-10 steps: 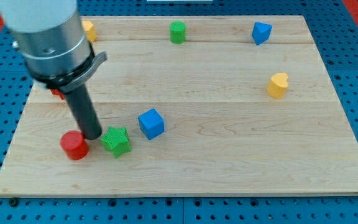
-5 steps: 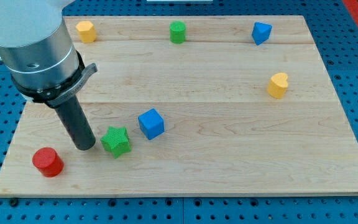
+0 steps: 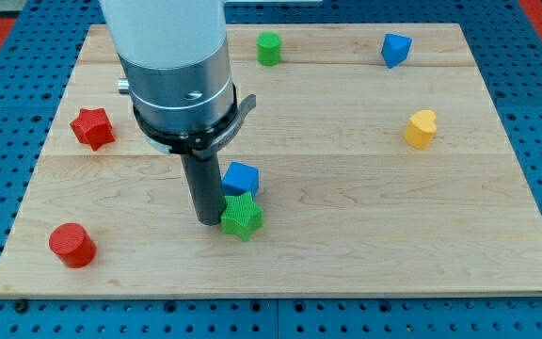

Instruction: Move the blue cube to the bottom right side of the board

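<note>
The blue cube [image 3: 244, 177] sits a little left of the board's middle, partly behind my rod. A green star block [image 3: 241, 217] lies just below it, touching or nearly touching it. My tip [image 3: 209, 220] rests on the board right against the green star's left side, and below-left of the blue cube. The arm's grey body hides the board's top left area.
A red star [image 3: 92, 127] lies at the left, a red cylinder [image 3: 71, 245] at the bottom left. A green cylinder [image 3: 269, 47] and another blue block [image 3: 395, 49] lie along the top. A yellow block [image 3: 421, 129] lies at the right. The wooden board [image 3: 393, 245] sits on a blue pegboard.
My tip has moved right, pushing the green star right until it sits under the blue cube. The blue cube has shifted slightly right. The red cylinder was pushed to the bottom left earlier and stays there.
</note>
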